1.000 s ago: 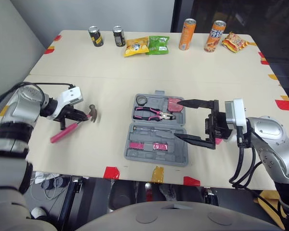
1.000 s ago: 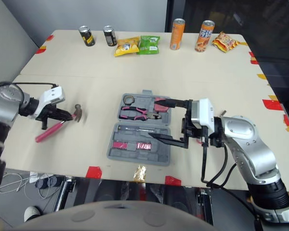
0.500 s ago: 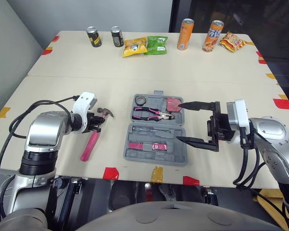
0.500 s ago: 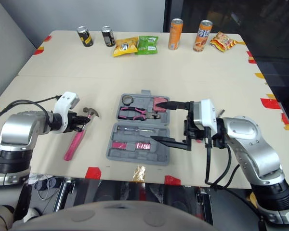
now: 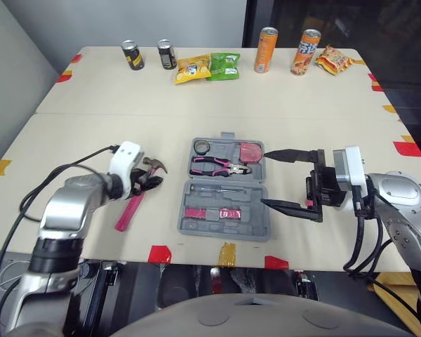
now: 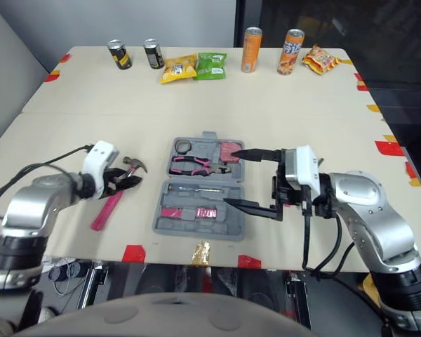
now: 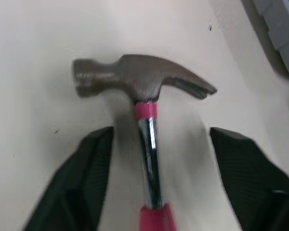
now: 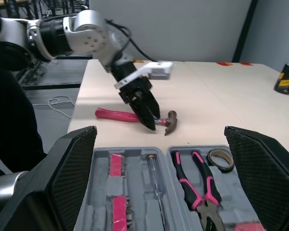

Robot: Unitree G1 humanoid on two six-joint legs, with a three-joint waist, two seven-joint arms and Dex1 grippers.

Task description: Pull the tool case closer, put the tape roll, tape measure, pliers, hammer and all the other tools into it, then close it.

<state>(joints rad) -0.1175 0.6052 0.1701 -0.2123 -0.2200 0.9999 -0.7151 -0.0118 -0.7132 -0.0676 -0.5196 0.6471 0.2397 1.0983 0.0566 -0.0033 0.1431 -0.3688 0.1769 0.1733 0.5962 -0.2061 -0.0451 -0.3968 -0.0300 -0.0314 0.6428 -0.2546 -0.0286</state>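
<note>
The grey tool case (image 5: 186,223) lies open and flat at the table's front middle. In it are a tape roll (image 5: 203,146), pink-handled pliers (image 5: 221,166), a red tape measure (image 5: 252,151) and a screwdriver (image 5: 224,191). The hammer (image 5: 135,202), with a pink handle and a dark head (image 7: 135,79), lies on the table just left of the case. My left gripper (image 7: 161,134) is open, one finger on each side of the hammer's shaft near the head, neither touching it. My right gripper (image 5: 265,178) stands open at the case's right edge, holding nothing.
Two dark cans (image 5: 132,54), two snack bags (image 5: 207,67), two orange cans (image 5: 267,50) and another snack bag (image 5: 333,60) line the far edge. Coloured tape strips (image 5: 162,252) mark the front edge. A seam runs across the table behind the case.
My left arm carried the hammer rightward toward the case and set it on the table; the gripper has now opened and let go of it. The right arm has shifted slightly to the right.
</note>
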